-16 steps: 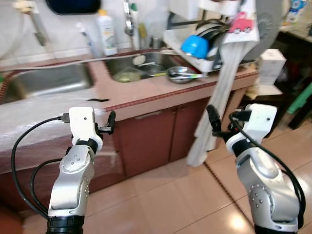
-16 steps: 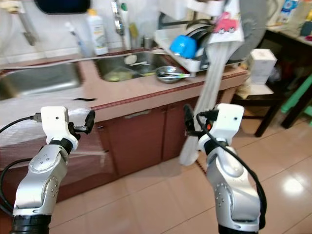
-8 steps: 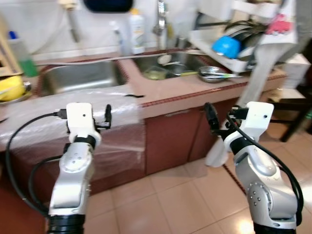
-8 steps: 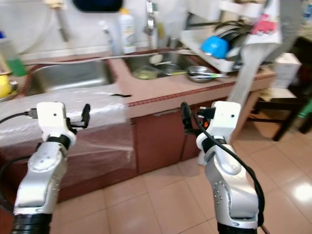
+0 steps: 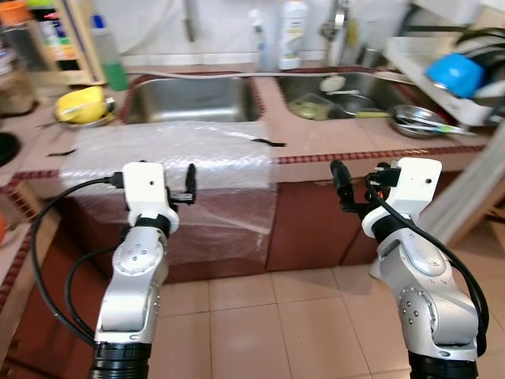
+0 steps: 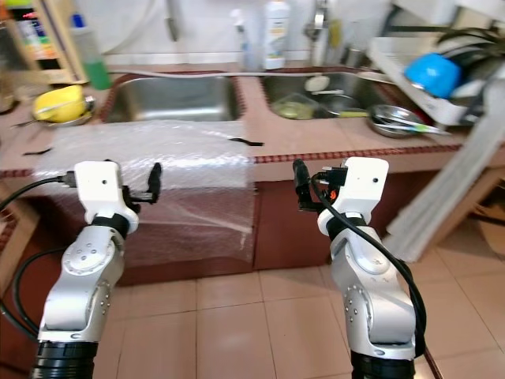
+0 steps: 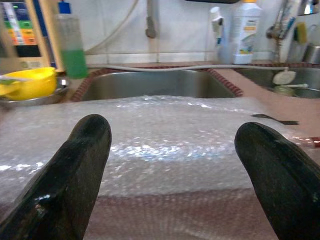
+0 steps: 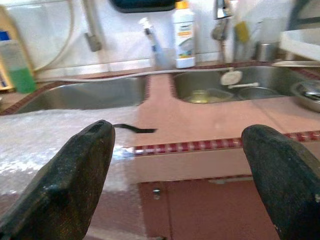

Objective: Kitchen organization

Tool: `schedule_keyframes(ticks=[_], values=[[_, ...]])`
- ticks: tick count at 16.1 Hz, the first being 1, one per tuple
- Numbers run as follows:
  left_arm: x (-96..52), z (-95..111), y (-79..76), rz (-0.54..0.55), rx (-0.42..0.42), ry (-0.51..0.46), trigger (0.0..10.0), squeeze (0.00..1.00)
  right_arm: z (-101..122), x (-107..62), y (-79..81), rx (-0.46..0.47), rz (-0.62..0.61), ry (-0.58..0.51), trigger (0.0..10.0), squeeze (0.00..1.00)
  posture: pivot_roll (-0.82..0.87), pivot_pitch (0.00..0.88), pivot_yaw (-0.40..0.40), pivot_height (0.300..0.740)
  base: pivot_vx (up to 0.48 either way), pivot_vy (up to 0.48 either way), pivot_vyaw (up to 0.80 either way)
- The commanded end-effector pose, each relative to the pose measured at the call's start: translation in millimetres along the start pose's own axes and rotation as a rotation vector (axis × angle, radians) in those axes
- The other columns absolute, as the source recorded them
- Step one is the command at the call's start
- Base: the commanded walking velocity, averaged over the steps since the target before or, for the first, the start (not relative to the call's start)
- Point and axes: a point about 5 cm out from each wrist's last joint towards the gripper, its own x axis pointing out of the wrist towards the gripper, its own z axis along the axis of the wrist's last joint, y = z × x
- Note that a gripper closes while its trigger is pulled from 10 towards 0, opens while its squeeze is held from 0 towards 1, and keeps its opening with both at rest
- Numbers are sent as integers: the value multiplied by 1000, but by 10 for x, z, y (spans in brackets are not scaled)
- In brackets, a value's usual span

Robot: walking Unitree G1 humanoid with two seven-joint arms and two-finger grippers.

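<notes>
Bubble wrap (image 5: 170, 150) lies across the tabletop (image 5: 331, 142) front edge, before the left sink (image 5: 185, 99), and hangs down over the cabinet front. Left claw (image 7: 170, 165) is higher than that edge, just short of the wrap, fingers apart, empty. Right claw (image 8: 190, 175) faces the bare tabletop edge before the right sink (image 5: 339, 83), fingers apart, empty.

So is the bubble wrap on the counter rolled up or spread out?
Spread out: the bubble wrap lies flat over the counter and hangs down over the front edge.
</notes>
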Motion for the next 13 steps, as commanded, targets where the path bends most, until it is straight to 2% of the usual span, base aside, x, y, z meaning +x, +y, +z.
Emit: schedule_keyframes(ticks=[1, 6, 8, 11, 13], values=[[25, 3, 2, 1, 4, -5, 10000, 0, 11, 7, 37, -5, 12, -9, 10000, 0, -8, 0, -11, 740, 0, 0, 781], [67, 10, -87, -27, -2, -12, 10000, 0, 38, 70, 32, -21, 1, -25, 10000, 0, -24, 0, -13, 740, 0, 0, 765], [133, 39, -97, -43, 14, -40, 10000, 0, 15, 123, 22, -14, -26, -16, 10000, 0, -14, 0, -42, 740, 0, 0, 0], [230, 115, -51, -19, -3, -65, 10000, 0, 1, 185, 80, -7, -21, -29, 10000, 0, -7, 0, -20, 740, 0, 0, 0], [165, 111, 0, -18, -29, -63, 10000, 0, -54, 184, 79, 83, -36, -18, 10000, 0, 4, 0, 8, 740, 0, 0, 0]])
